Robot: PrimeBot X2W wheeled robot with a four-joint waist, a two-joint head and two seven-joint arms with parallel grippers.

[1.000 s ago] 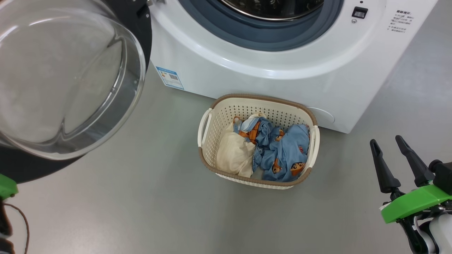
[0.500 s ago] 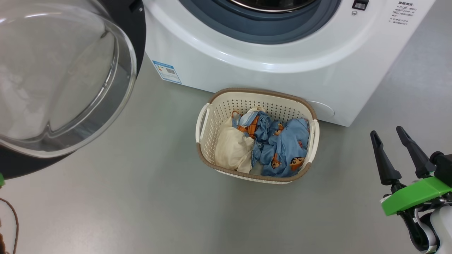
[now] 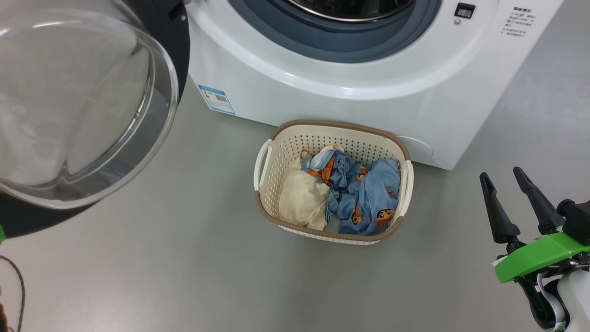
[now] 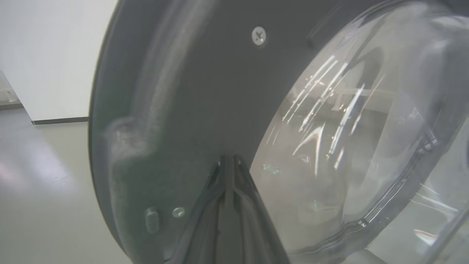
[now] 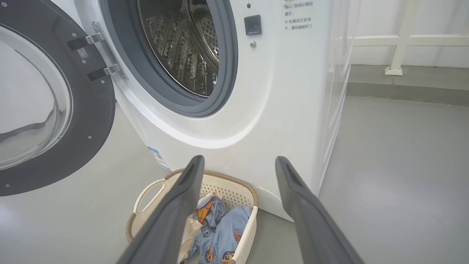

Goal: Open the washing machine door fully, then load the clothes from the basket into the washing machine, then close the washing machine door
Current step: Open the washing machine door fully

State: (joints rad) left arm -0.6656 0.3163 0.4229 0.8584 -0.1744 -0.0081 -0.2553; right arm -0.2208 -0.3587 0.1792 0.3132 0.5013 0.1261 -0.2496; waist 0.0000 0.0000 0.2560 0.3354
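Observation:
The washing machine door [image 3: 78, 101] hangs swung open at the left, its glass bowl bulging toward me. My left gripper [image 4: 229, 158] is shut with nothing in it, its tips right at the door's [image 4: 183, 91] dark inner rim beside the glass. The washing machine [image 3: 350, 92] stands with its steel drum [image 5: 183, 47] exposed. On the floor in front of it sits the basket [image 3: 339, 127], holding the clothes [image 3: 368, 198] and a cream cloth [image 3: 299, 198]. Right of the basket, my right gripper [image 3: 500, 175] hovers open and empty. In the right wrist view the right gripper [image 5: 239, 161] points over the basket [image 5: 249, 220].
Grey floor [image 3: 184, 258] spreads around the basket. A thin brown cable [image 3: 18, 286] loops at the lower left edge. A white railing [image 5: 399, 40] and wall stand to the machine's right. The open door [image 5: 91, 121] overhangs the floor left of the basket.
The whole head picture has shifted slightly, so the camera moved. The green part of my left gripper has slid almost out at the lower left edge. The right gripper stays open.

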